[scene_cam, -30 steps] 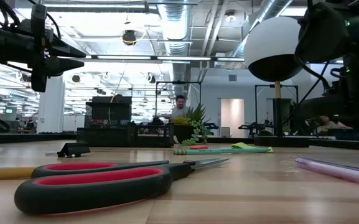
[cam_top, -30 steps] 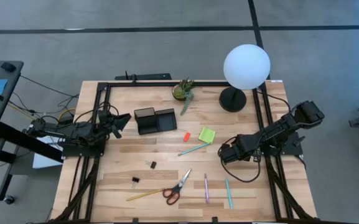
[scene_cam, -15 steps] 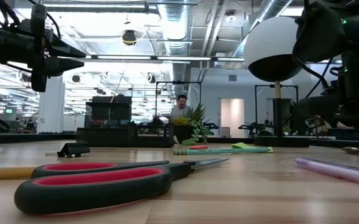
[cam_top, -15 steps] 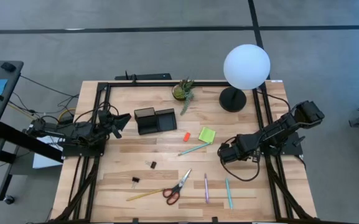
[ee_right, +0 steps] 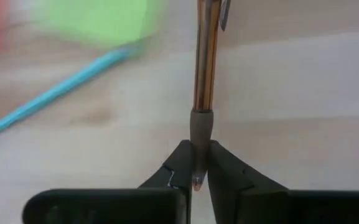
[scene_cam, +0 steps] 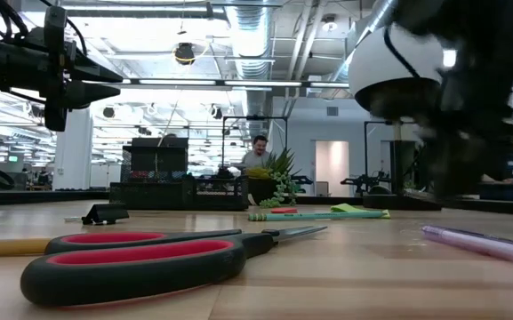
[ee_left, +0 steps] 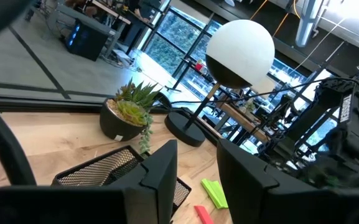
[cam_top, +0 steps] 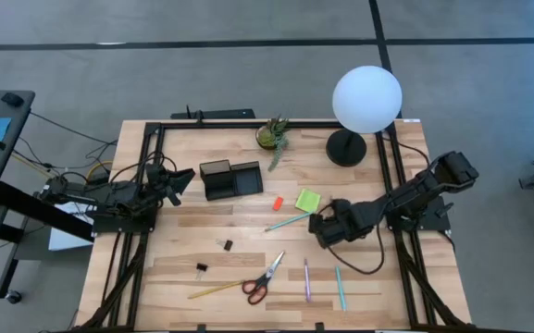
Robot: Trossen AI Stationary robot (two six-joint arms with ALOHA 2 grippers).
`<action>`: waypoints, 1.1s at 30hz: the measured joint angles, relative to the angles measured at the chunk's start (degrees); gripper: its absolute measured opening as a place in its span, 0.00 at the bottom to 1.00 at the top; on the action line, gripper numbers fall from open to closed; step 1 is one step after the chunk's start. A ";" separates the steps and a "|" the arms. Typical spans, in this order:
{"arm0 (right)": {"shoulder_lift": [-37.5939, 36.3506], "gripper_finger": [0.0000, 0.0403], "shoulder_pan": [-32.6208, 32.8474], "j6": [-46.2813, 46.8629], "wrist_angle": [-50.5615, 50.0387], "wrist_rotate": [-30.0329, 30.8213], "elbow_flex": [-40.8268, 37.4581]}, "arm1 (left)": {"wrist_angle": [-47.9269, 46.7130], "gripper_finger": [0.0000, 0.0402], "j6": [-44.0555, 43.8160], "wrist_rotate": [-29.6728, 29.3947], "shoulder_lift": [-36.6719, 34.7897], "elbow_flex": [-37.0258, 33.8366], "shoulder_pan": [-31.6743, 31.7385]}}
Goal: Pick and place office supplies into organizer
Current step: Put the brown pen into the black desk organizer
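Note:
My right gripper (ee_right: 196, 163) (cam_top: 321, 226) is shut on a brown pen (ee_right: 205, 68), just right of the lime-green sticky pad (cam_top: 307, 200) and a teal pen (cam_top: 287, 222). An orange eraser (cam_top: 277, 203) lies left of the pad. The black organizer (cam_top: 230, 178) stands at the far left-centre. Near the front edge lie red-handled scissors (cam_top: 265, 277), a yellow pencil (cam_top: 213, 289), a purple pen (cam_top: 306, 277) and another teal pen (cam_top: 340, 287). Two black clips (cam_top: 227, 245) (cam_top: 201, 268) lie left of the scissors. My left gripper (ee_left: 195, 180) (cam_top: 189, 178) waits open, level, left of the organizer. My right gripper pinches the brown pen's dark grip section (ee_right: 200, 134), at its tip end, between its two fingers (ee_right: 178, 163). The fingers slant steeply down, and the pen runs straight on away from them. Whether the pen's other end rests on the table, I cannot tell.
A lamp with a white globe (cam_top: 366, 98) and round black base (cam_top: 346, 148) stands at the far right. A small potted plant (cam_top: 272, 135) sits at the far edge. Black frame rails (cam_top: 146, 185) run along both table sides.
My right gripper has gone toward the table's left edge, closer to the sticky pad and the teal pen, and has tipped over as it went. In the low view that arm shows blurred from the motion.

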 joint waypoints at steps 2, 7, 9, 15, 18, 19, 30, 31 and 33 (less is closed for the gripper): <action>-0.30 0.06 -0.29 -3.29 8.31 3.13 1.58 | 0.00 0.27 -0.02 0.00 0.00 0.00 0.00; -0.25 0.09 -3.48 -14.65 31.59 10.29 2.54 | 0.06 0.27 -0.42 0.02 0.00 0.00 0.00; -0.29 0.10 -5.64 -20.19 43.25 11.68 2.58 | 0.07 0.27 -0.57 0.02 0.00 0.00 -0.01; -0.34 0.07 -14.12 -34.07 74.05 10.57 2.62 | 0.07 0.27 -4.29 0.02 0.00 0.00 -0.02; -0.34 0.08 -17.32 -35.82 82.69 6.79 2.62 | 0.07 0.27 -5.69 0.02 0.00 0.00 -0.02; -0.34 0.08 -18.00 -35.83 84.94 5.84 2.62 | 0.09 0.27 -6.16 0.04 0.00 0.00 0.00; 1.48 0.07 -17.30 -33.52 82.28 3.22 6.76 | 15.37 0.27 0.25 -0.81 0.00 -0.20 0.00; 2.09 0.07 -17.29 -35.55 81.13 1.85 7.22 | 18.07 0.27 2.27 0.24 0.00 -0.20 0.02; 4.89 0.08 -17.28 -38.93 80.44 -1.47 10.25 | 23.22 0.27 4.34 3.53 -0.02 -0.11 0.04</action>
